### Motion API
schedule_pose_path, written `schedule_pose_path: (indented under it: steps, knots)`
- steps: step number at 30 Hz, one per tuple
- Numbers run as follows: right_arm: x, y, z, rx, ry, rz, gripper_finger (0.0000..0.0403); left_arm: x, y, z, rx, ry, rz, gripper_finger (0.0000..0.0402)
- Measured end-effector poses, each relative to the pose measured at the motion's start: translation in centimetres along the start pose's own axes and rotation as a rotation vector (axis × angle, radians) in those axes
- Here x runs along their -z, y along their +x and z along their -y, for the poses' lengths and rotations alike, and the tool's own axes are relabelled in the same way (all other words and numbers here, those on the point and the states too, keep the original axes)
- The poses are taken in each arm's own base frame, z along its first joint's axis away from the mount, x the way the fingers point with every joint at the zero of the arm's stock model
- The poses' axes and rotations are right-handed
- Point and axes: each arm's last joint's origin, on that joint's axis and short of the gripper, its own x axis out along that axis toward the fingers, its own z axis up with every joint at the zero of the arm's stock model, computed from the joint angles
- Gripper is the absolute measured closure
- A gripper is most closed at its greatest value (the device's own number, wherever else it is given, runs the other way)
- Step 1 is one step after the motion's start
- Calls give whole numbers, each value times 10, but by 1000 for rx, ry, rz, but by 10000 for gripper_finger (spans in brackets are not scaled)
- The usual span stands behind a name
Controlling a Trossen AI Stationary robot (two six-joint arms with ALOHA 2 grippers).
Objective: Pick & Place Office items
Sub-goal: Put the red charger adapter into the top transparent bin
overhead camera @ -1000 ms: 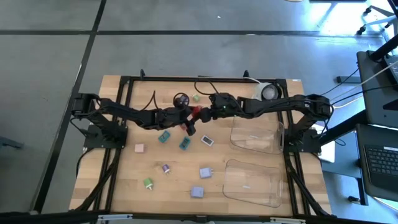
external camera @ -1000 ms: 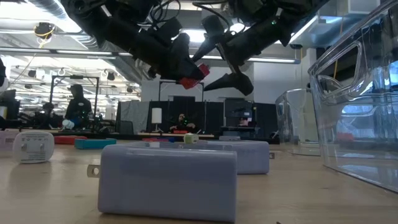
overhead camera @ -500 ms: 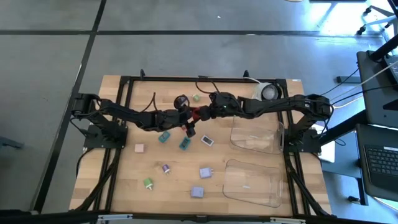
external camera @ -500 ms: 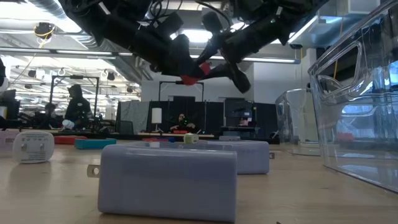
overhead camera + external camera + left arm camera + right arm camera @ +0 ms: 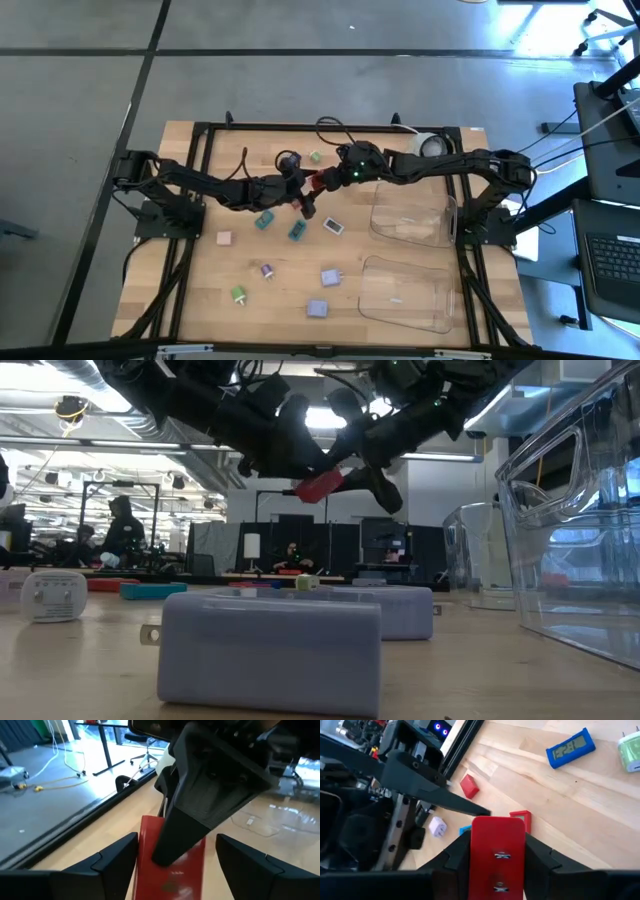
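While the right gripper (image 5: pixel 497 870) clamps the red block (image 5: pixel 497 852) in mid-air above the counter (image 5: pixel 400 310), the left gripper (image 5: pixel 175 855) stands spread beside it, so this looks like a handover, calling next for carriage to a tray (image 5: pixel 415 215).

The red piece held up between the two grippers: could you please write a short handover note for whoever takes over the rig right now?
Right gripper: shut on the red piece, in the air above the table's middle.
Left gripper: open, its fingers on either side of the same piece.
On the table: other pieces lie loose, among them a teal piece, a pink piece and a lavender piece.
Done: red piece lifted.
Left: place it, then the rest. I can make out no piece in the clear trays.
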Motion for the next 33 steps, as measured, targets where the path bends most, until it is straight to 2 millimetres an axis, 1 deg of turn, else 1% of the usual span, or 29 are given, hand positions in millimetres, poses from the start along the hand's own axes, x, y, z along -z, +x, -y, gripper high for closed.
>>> schedule_pose_path:
  steps: [4,7,13,17,21,25,28,30,33]
  knots:
    - [-9,-8,6,33,-5,2,279,-3,-3,0,12,-56,7,139]
    - [-18,-23,4,36,-38,23,279,-1,-4,1,15,-48,-18,139]
    - [-33,-69,-12,49,-105,149,279,4,-6,2,17,-20,-66,139]
    - [-38,-100,-29,7,-154,260,279,7,-6,0,-3,0,-97,139]
    - [-37,-132,-45,-45,-202,340,279,11,-6,-2,-19,20,-131,139]
    - [-34,-159,-57,-115,-224,383,279,12,-5,-3,-25,27,-147,140]
    - [-29,-174,-65,-165,-230,398,279,12,-4,-5,-29,25,-146,140]
    - [-23,-183,-72,-210,-237,392,278,12,-4,-6,-35,22,-146,140]
    - [-11,-190,-77,-239,-229,334,271,11,-3,-8,-41,18,-143,140]
